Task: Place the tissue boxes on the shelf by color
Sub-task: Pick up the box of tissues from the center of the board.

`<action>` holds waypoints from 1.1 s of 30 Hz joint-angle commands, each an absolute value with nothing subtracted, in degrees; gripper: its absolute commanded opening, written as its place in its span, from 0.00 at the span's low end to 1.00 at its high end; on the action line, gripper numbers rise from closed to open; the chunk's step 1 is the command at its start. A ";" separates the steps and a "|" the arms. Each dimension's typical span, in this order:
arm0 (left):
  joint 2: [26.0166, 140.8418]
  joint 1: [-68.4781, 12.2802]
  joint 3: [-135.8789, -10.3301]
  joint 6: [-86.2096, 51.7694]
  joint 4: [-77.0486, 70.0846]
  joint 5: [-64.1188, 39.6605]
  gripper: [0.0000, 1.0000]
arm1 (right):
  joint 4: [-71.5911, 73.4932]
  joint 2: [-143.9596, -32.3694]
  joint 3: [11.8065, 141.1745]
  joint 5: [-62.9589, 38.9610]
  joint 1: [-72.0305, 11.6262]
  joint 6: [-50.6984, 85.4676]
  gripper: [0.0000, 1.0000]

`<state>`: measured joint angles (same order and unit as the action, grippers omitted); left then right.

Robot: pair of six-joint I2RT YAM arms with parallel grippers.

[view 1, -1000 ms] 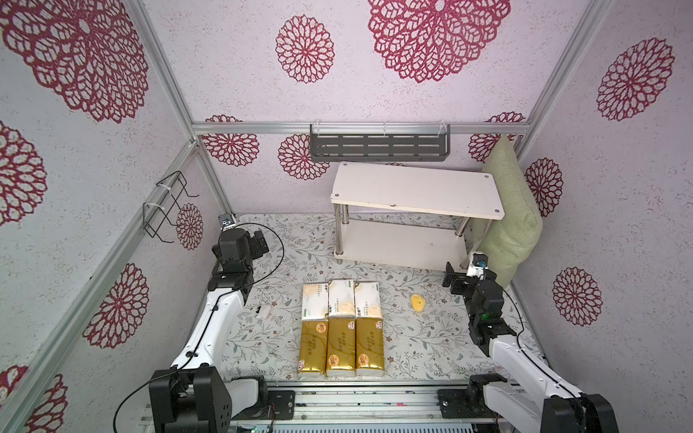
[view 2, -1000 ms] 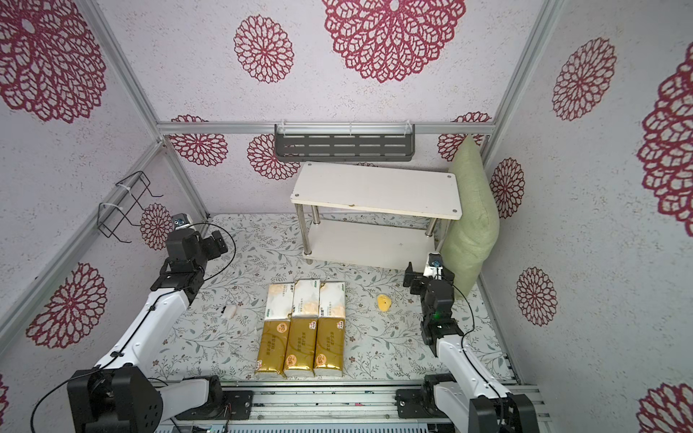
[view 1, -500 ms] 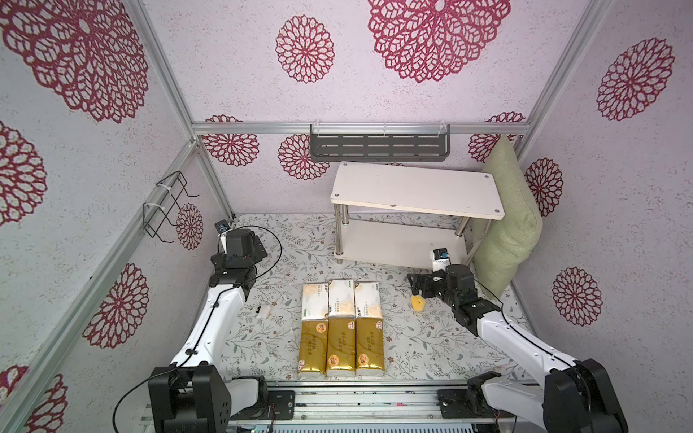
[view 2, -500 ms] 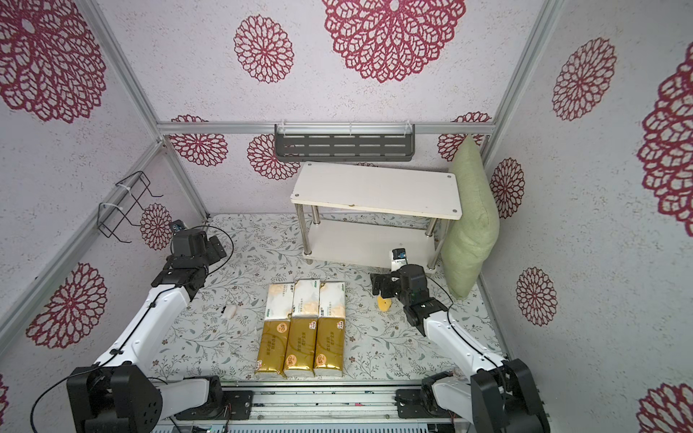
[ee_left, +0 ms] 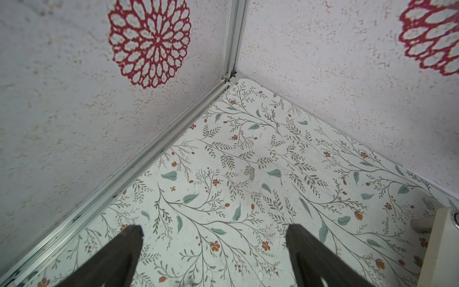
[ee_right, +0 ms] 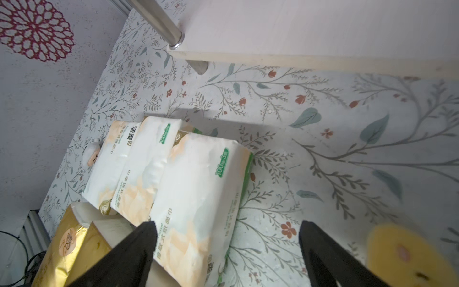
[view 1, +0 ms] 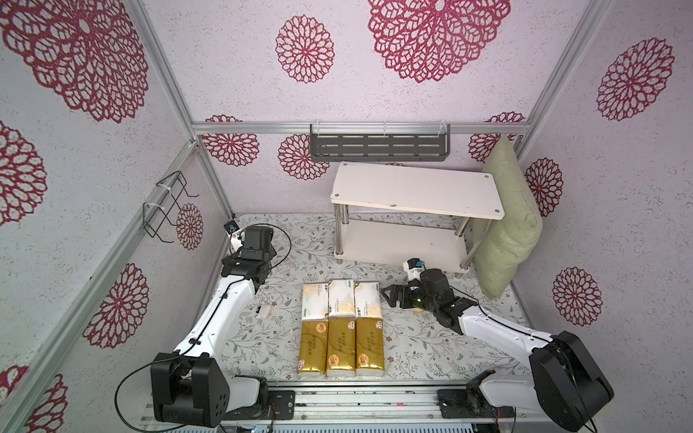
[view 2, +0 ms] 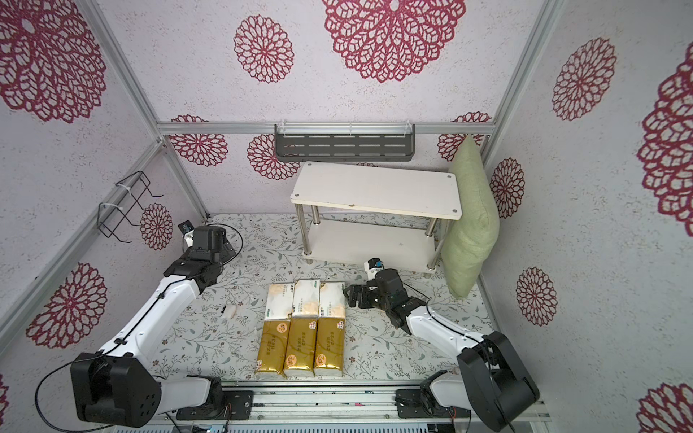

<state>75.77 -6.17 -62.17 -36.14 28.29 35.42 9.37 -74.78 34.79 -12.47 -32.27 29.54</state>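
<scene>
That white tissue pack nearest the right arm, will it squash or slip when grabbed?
Likely squashy: the white tissue pack has a wrinkled, puffy wrap, so the fingers may dent it. The shiny film could slip. Lying flat, it probably won't roll.

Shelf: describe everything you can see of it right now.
The shelf is a low white two-tier rack: two matte rectangular boards joined by chrome tube legs. It stands upright at the far side of the floral table. Both boards are bare. A green pillow leans at its right end.
</scene>
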 commanded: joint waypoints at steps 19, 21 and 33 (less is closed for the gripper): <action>75.05 -9.06 -59.91 -36.91 29.00 36.34 0.97 | 18.19 -88.76 38.58 -10.87 -40.07 39.48 0.99; 75.19 -9.11 -60.11 -36.82 28.92 36.29 0.97 | 16.35 -88.94 39.72 -9.41 -40.44 39.63 0.99; 76.59 -9.09 -63.26 -35.21 32.22 36.61 0.97 | -5.74 -91.31 52.17 3.68 -44.64 38.58 0.99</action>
<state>75.75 -8.51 -61.71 -36.05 30.98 36.36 0.99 -90.39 49.76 -1.26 -43.81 38.96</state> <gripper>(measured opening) 0.974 0.993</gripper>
